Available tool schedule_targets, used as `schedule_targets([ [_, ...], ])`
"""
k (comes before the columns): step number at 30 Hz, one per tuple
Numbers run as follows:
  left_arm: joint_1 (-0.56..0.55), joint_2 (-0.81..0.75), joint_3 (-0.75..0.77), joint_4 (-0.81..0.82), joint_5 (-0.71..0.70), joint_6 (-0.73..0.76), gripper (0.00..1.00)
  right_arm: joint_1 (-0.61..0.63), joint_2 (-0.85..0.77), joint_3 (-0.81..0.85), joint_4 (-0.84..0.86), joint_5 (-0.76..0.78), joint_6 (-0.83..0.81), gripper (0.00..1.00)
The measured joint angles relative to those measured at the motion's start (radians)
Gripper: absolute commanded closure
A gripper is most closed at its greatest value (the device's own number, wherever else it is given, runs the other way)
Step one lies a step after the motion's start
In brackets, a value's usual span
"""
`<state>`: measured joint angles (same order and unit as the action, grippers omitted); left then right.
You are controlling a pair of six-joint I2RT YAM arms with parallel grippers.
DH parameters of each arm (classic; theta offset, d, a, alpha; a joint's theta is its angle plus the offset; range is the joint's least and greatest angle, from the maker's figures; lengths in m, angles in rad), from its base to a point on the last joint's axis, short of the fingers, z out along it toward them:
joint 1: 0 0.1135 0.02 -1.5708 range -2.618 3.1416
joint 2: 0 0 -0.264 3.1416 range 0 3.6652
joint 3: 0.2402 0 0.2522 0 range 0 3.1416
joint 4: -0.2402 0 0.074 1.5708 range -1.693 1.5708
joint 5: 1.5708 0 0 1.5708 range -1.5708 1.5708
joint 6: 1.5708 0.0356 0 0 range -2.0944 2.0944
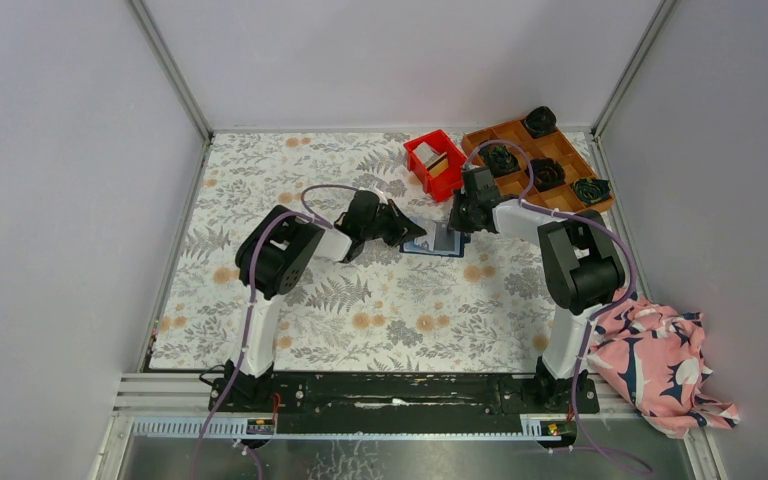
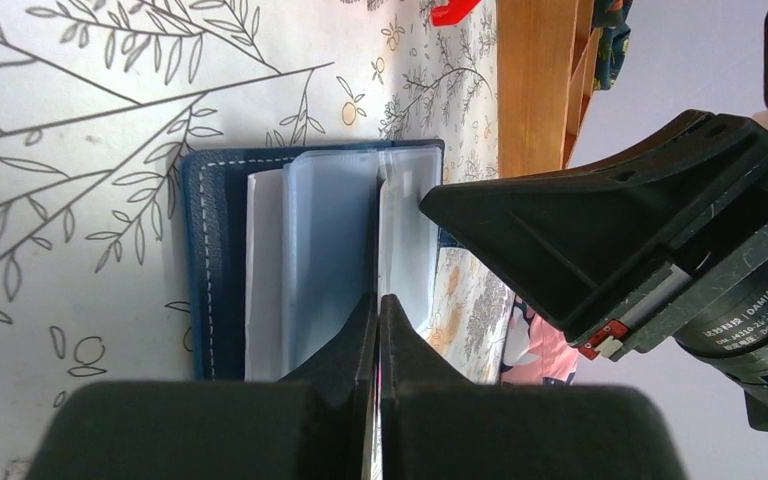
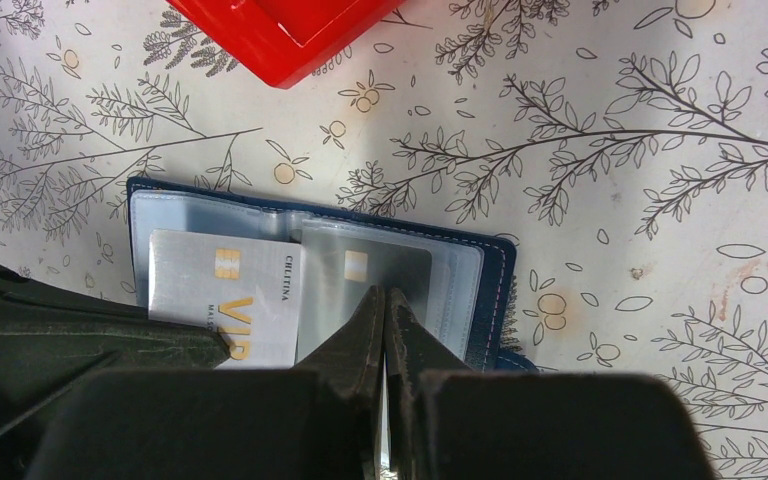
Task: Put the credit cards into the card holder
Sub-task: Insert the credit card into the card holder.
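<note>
The navy card holder (image 1: 442, 241) lies open and flat on the floral table between both grippers; it also shows in the left wrist view (image 2: 210, 260) and the right wrist view (image 3: 496, 290). A white card marked VIP (image 3: 215, 290) lies on its left page, seen clearly in the right wrist view. A grey-looking card with a gold chip (image 3: 360, 262) sits under a clear sleeve. My left gripper (image 2: 378, 300) is shut, its tip (image 3: 222, 345) at the white card's near edge. My right gripper (image 3: 385, 294) is shut, tips on the sleeve. No orange-tan card shows clearly.
A red bin (image 1: 422, 158) with pale and tan pieces inside stands just behind the card holder. A wooden grid tray (image 1: 560, 150) with dark rolled bundles (image 1: 501, 158) sits at the back right. A pink floral cloth (image 1: 660, 360) lies at the near right. Walls enclose the table.
</note>
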<state>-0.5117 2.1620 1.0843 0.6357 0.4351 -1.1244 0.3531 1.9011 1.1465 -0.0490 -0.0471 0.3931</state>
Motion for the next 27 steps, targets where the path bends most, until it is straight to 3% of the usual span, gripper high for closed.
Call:
schedule_targets([
  [27, -0.013, 0.028, 0.008, 0.067, 0.005, 0.021, 1.00, 0.000, 0.000, -0.002, 0.004, -0.001, 0.000, 1.00],
])
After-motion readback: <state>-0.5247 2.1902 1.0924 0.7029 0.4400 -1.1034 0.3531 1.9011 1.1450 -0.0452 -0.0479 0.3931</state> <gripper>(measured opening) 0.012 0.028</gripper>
